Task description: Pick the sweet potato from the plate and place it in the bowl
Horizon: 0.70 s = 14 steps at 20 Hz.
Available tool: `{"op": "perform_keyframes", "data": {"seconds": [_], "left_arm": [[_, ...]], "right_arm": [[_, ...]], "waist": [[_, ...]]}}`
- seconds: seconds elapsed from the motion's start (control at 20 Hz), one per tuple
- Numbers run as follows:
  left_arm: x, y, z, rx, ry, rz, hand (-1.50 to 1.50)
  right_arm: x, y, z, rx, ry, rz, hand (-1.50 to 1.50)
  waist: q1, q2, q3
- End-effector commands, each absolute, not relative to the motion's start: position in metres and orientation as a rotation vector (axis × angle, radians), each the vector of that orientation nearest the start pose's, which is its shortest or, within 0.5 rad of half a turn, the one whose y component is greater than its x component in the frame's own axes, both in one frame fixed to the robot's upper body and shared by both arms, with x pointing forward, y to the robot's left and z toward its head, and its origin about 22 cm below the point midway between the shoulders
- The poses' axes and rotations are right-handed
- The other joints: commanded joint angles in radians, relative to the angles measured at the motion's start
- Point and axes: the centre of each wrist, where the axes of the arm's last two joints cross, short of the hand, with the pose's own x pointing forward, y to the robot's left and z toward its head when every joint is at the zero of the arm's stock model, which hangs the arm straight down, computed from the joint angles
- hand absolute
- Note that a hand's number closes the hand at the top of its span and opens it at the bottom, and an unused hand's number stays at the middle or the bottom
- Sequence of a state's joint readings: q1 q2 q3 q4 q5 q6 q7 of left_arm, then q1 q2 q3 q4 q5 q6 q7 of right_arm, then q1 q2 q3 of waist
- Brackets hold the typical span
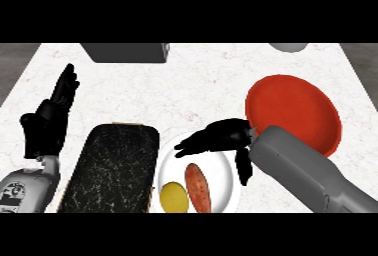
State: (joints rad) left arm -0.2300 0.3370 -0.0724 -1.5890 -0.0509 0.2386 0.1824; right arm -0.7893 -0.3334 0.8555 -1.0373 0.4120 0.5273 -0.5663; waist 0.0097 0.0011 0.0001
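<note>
While the sweet potato (198, 187) lies untouched on the white plate (221, 165), the right hand (218, 137) hovers above it, fingers seemingly spread for grasping, beside the red bowl (295, 111).

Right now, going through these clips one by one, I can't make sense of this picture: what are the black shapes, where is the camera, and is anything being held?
The camera looks steeply down from the robot's head at a counter. The black shapes are its hands on grey forearms. The left hand rests open at the left, fingers up. The right hand hovers open over a white plate holding a sweet potato and a yellow item. Nothing is held. A red bowl sits to the right, a dark board to the left.
</note>
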Motion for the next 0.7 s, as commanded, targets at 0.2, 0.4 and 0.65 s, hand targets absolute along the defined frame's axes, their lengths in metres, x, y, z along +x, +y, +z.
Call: {"op": "perform_keyframes", "data": {"seconds": [0.2, 0.4, 0.65], "left_arm": [[0.282, 0.271, 0.075, 0.388, -1.648, -0.175, 0.0], [0.28, 0.253, 0.056, 0.386, -1.643, -0.179, 0.0], [0.287, 0.269, 0.081, 0.392, -1.654, -0.173, 0.0]], "right_arm": [[0.339, -0.102, 0.003, 0.521, -1.334, 2.045, -1.5], [0.333, -0.097, -0.006, 0.532, -1.323, 2.055, -1.5], [0.323, -0.088, -0.025, 0.566, -1.288, 2.059, -1.5]], "waist": [[0.001, 0.001, 0.0], [-0.004, 0.0, 0.0], [-0.002, 0.0, 0.0]]}}
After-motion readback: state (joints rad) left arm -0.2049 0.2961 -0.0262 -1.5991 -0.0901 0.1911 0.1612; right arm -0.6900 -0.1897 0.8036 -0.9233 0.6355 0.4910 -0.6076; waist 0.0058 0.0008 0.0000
